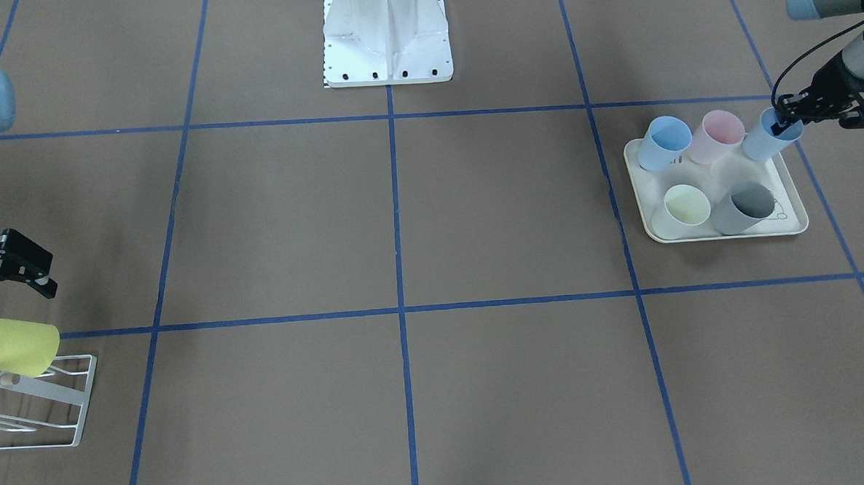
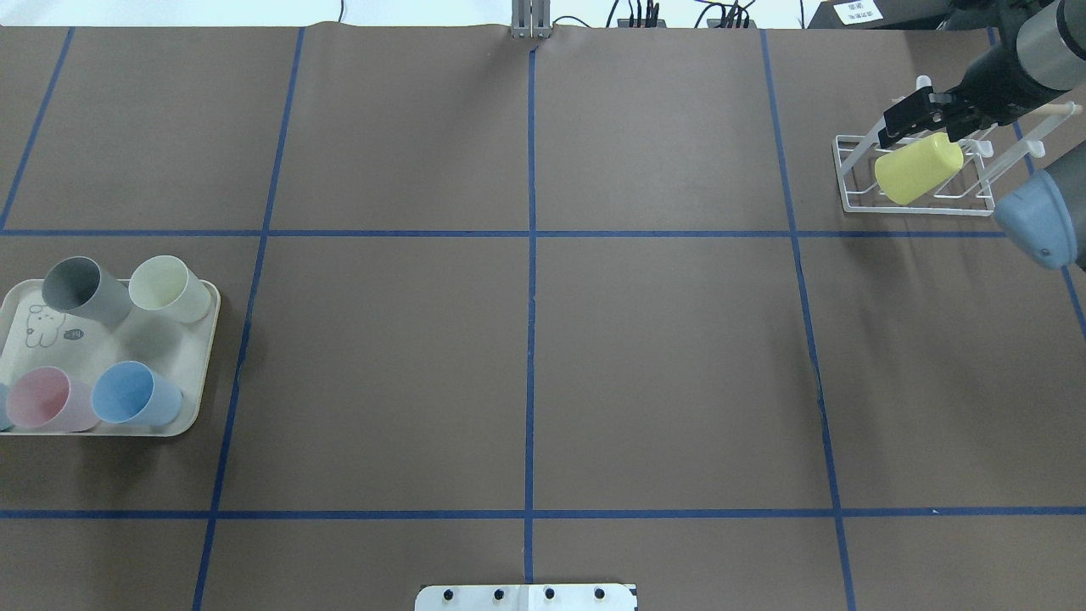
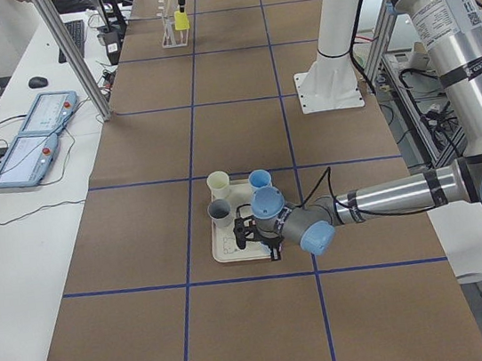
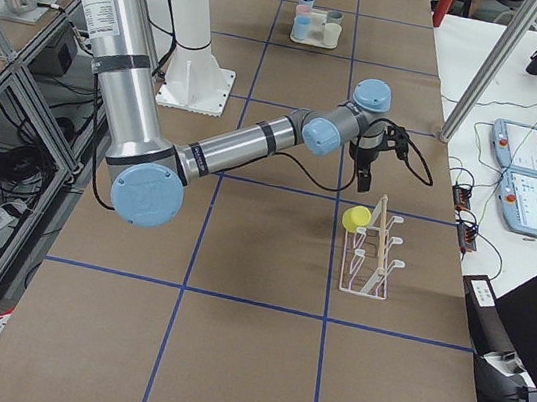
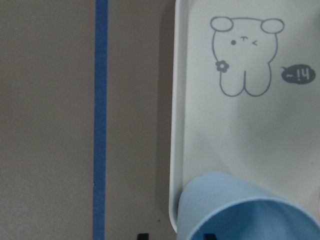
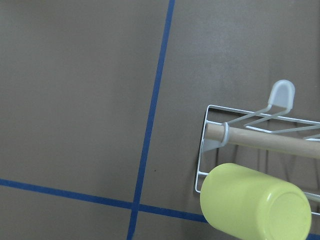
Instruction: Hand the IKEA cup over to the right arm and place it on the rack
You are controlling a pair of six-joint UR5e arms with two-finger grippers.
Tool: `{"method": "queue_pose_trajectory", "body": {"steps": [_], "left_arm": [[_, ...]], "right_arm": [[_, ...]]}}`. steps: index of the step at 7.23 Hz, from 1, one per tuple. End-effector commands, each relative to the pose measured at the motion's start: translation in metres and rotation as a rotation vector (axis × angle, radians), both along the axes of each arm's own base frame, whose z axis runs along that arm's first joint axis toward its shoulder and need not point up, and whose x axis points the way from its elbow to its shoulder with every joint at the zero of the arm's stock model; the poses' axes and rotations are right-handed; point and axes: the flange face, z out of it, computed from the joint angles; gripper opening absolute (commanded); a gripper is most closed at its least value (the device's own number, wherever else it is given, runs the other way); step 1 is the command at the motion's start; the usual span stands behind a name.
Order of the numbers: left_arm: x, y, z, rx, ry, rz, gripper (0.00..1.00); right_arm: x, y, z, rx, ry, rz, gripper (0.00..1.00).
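yellow cup [image 2: 918, 167] on rack [image 2: 967, 182], slanted, base up | right end effector [image 2: 904, 114] spread | left end effector [image 1: 785, 120] closes on tilted blue cup [image 1: 765, 142]

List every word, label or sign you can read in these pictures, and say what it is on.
"hi~": in the dark speech bubble printed on the tray, upside down in the left wrist view.
Printed label on the left arm: too small to read.
Printed label on the right arm: too small to read.
White sign at the overhead view's top right: blurred, unreadable.
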Motion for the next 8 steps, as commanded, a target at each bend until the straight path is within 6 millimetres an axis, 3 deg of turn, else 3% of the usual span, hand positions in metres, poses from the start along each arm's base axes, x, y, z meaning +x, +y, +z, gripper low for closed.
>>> {"method": "queue_pose_trajectory", "body": {"steps": [1, 2, 3, 5, 6, 8], "left_arm": [[-0.039, -0.009, -0.01, 0.0, 0.063, -0.071, 0.0], [-0.062, -0.014, -0.015, 0.042, 0.067, -0.112, 0.0], [-0.073, -0.021, -0.041, 0.022, 0.073, -0.142, 0.0], [-0.07, -0.039, -0.139, -0.008, 0.078, -0.172, 0.0], [-0.064, -0.055, -0.175, -0.041, 0.118, -0.24, 0.0], [-0.043, -0.09, -0.26, -0.17, 0.31, -0.313, 0.0]], "right_arm": [[0.0, 0.001, -0.002, 0.003, -0.002, 0.001, 0.99], [0.0, 0.0, -0.003, 0.004, -0.002, 0.001, 0.99], [0.0, 0.0, -0.005, 0.003, -0.007, 0.006, 0.99], [-0.025, 0.016, -0.028, -0.019, -0.055, 0.029, 0.99], [-0.032, 0.02, -0.039, -0.035, -0.122, 0.082, 0.99], [-0.052, 0.037, -0.063, -0.083, -0.312, 0.178, 0.99]]}}
